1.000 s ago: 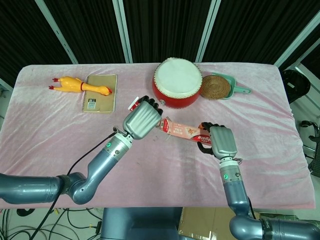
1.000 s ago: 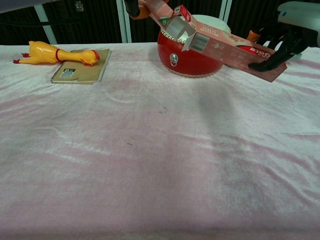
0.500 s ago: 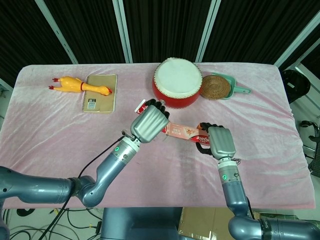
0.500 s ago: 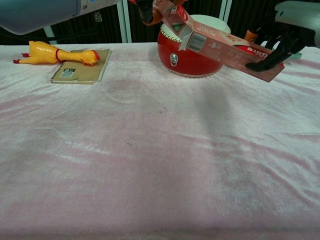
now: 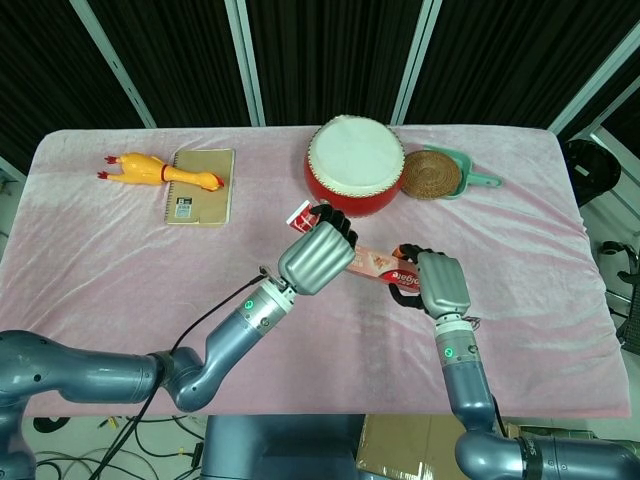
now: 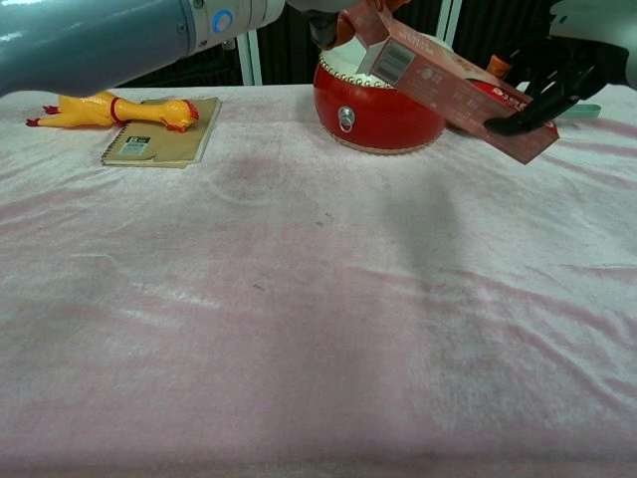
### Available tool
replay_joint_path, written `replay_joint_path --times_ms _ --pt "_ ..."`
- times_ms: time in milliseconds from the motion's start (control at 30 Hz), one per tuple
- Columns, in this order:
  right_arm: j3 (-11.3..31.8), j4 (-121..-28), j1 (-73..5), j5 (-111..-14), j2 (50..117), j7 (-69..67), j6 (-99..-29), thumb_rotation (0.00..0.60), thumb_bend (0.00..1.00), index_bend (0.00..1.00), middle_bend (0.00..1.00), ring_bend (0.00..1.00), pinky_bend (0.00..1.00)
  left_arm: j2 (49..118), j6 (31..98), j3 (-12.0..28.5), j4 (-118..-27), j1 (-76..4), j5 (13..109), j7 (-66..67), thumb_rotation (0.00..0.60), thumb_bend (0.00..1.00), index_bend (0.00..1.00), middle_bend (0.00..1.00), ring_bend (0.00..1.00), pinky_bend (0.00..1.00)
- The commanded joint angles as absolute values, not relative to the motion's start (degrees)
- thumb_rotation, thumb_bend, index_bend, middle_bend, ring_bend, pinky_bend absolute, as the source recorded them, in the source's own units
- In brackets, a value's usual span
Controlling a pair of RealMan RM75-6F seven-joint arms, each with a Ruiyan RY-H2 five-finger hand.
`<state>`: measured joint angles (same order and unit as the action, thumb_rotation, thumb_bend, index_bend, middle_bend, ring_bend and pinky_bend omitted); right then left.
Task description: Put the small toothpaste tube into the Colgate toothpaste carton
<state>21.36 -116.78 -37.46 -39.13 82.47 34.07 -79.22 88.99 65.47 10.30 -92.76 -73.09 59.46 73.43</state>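
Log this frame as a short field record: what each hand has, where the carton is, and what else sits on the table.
left hand: at the carton's open end, holding an object whose red-and-white tip shows; tube not clearly identifiable
right hand: grips the carton's far end
Colgate carton: held above the table, tilted, its open end higher
red drum: behind the hands, upright on the pink cloth
rubber chicken: far left, head resting on the notebook
woven coaster on teal dustpan: right of the drum
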Motion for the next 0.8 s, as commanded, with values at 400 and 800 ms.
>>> replay_joint_path --times_ms 400,800 --pt "27.39 -118.91 -35.68 -37.37 83.36 20.66 -79.84 0.600 0.39 0.47 0.45 0.38 0.37 89.76 65.00 13.92 -91.52 -76.07 66.15 70.09 0.600 0.01 0.19 0.11 0.12 0.24" --pt "29.79 -117.58 -34.04 -35.75 82.31 14.18 -79.35 0.600 0.40 0.48 0.45 0.38 0.38 85.90 68.01 16.41 -97.82 -73.67 70.34 63.46 0.600 0.01 0.18 0.11 0.12 0.24"
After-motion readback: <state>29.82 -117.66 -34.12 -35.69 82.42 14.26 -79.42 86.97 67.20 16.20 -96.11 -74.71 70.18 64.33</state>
